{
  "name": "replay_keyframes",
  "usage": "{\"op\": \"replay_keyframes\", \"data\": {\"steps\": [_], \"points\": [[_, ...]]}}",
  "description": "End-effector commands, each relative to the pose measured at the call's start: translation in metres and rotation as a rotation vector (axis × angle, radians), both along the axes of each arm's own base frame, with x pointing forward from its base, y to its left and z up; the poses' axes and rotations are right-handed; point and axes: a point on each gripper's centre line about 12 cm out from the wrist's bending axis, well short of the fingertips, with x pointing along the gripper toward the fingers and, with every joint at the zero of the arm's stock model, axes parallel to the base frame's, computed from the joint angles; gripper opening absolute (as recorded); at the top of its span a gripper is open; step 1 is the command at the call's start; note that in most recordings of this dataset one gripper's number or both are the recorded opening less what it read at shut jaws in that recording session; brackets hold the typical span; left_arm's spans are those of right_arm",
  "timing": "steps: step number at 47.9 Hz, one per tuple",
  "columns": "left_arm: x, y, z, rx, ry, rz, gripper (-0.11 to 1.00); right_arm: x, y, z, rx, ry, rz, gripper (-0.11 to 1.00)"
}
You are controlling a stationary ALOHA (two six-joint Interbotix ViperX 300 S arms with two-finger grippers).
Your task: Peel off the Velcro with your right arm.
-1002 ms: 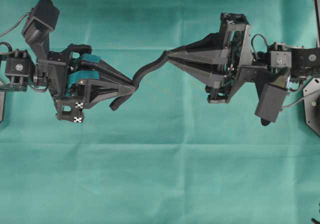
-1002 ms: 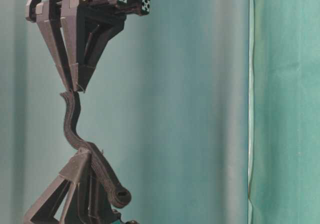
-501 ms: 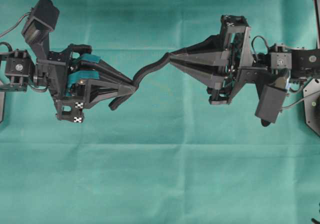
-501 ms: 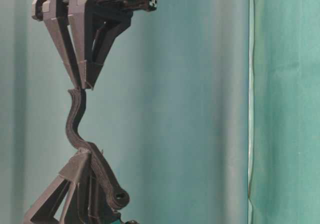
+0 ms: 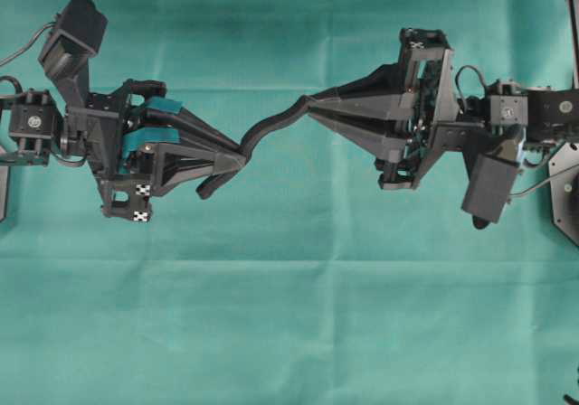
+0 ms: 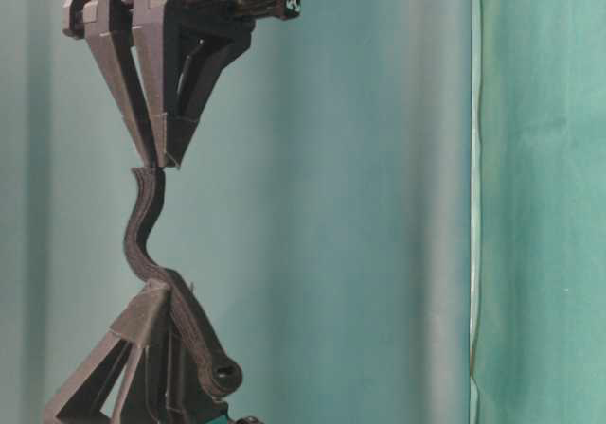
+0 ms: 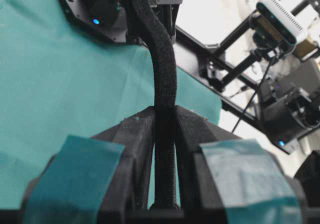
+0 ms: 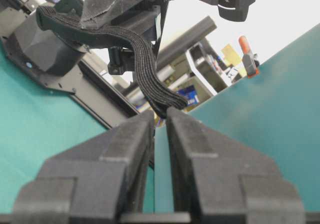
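Both grippers' fingers [image 8: 150, 121] pinch the Velcro [image 5: 271, 127].

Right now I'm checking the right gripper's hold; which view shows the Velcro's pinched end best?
The right wrist view: the Velcro end sits between the right gripper tips. Overhead shows its span; left wrist shows the left gripper clamp.

velcro [image 7: 164, 84]: black woven fabric, fuzzy, matt. table cover [image 5: 289, 315]: teal cloth, matt, lightly creased. left gripper [image 5: 242, 159]: matt black plastic; fingers [image 7: 80, 179] taped in teal.
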Motion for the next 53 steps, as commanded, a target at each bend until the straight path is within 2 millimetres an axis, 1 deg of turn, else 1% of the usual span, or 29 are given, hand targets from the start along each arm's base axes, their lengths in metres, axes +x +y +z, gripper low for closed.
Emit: {"op": "replay_keyframes", "data": {"steps": [1, 23, 31, 53], "points": [[0.0016, 0.0011, 0.0104, -0.002, -0.037, 0.004, 0.1, 0.0001, 0.0018, 0.006, -0.001, -0.023, 0.007, -0.06], [0.0018, 0.0011, 0.011, -0.004, -0.038, 0.005, 0.1, -0.0005, 0.0029, 0.0043, -0.002, -0.018, 0.009, -0.07], [0.0015, 0.0011, 0.0115, -0.002, -0.04, 0.004, 0.1, -0.0005, 0.003, 0.0032, -0.005, -0.015, 0.01, -0.09], [0.0013, 0.0011, 0.0109, -0.002, -0.038, 0.004, 0.1, -0.0002, 0.0051, 0.0036, -0.019, -0.015, 0.023, -0.09]]}}
